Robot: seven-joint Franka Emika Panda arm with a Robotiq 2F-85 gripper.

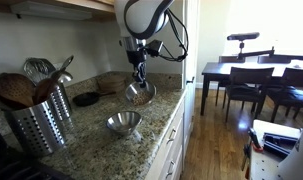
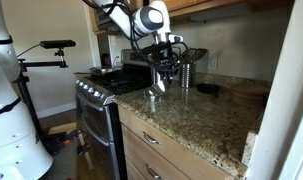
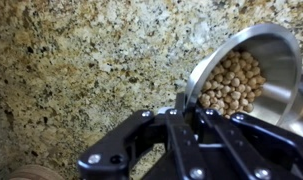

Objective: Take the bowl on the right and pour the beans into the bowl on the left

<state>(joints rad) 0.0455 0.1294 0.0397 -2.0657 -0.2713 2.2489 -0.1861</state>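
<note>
My gripper is shut on the rim of a shiny steel bowl and holds it tilted just above the granite counter. In the wrist view the bowl sits at the upper right, its rim pinched between the fingers. Tan round beans lie heaped in its lower side. A second steel bowl stands upright on the counter nearer the front edge; I cannot tell what is in it. In an exterior view the gripper and the held bowl hang over the counter near the stove.
A perforated steel utensil holder with wooden spoons stands at the counter's near end. A small black dish lies by the wall. The stove adjoins the counter, and a steel canister stands behind the gripper.
</note>
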